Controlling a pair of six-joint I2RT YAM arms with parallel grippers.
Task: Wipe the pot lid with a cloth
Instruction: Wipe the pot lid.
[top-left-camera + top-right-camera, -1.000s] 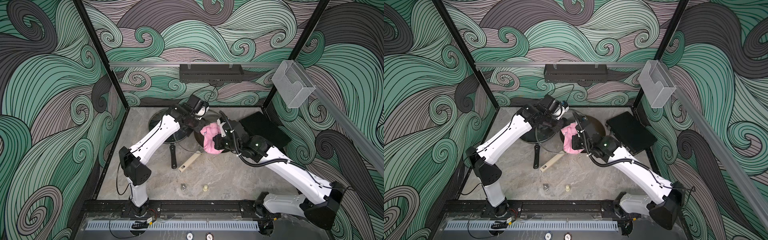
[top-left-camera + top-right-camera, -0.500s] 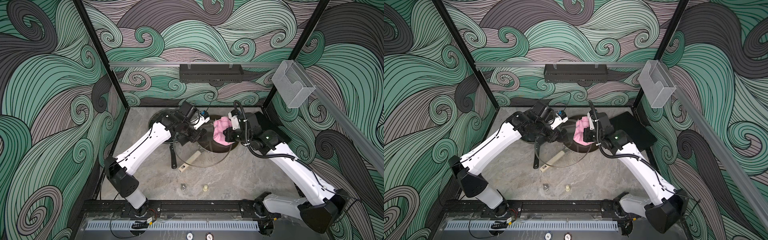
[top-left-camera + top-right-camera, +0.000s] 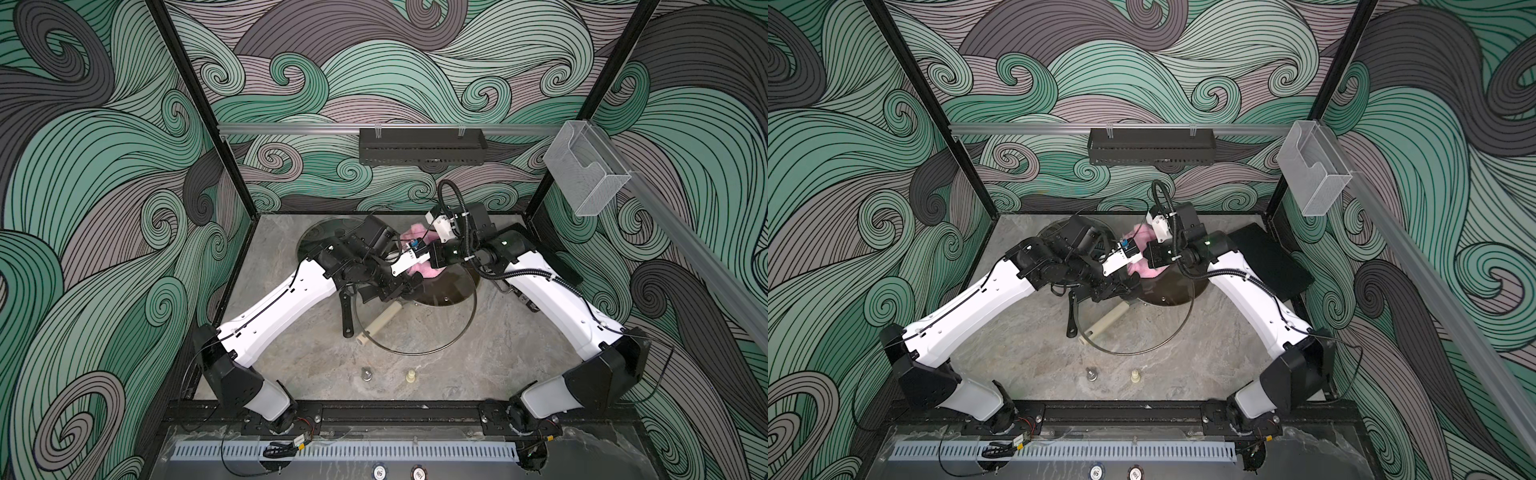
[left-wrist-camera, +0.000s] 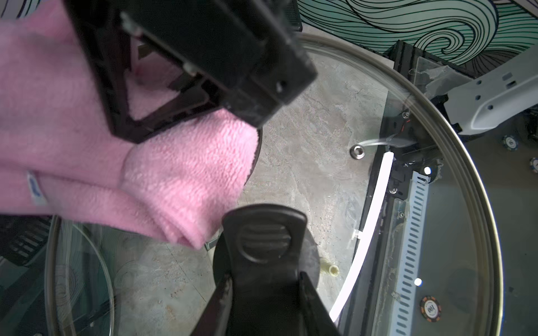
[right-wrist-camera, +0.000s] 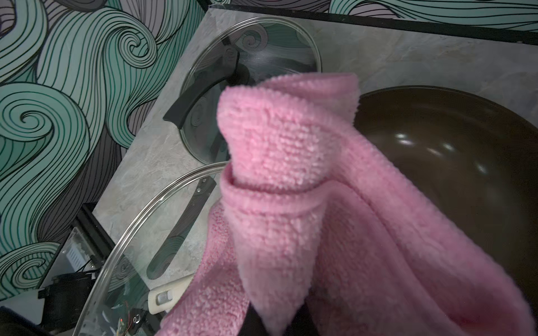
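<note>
The pot lid is clear glass with a metal rim and a black handle. It hangs tilted over the table's middle. My left gripper is shut on that handle. The pink cloth is bunched in my right gripper, which is shut on it. The cloth lies against the lid's handle side, right beside the handle. Its blue tag shows in the left wrist view.
A brown pan with a cream handle sits under the lid's far edge. A black pan with its own glass lid stands back left. A black mat lies right. Two small knobs stand near the front.
The left arm has swung its elbow outward and brought the lid lower, flatter and nearer the front. The right gripper with the cloth has moved toward the back, up the lid.
</note>
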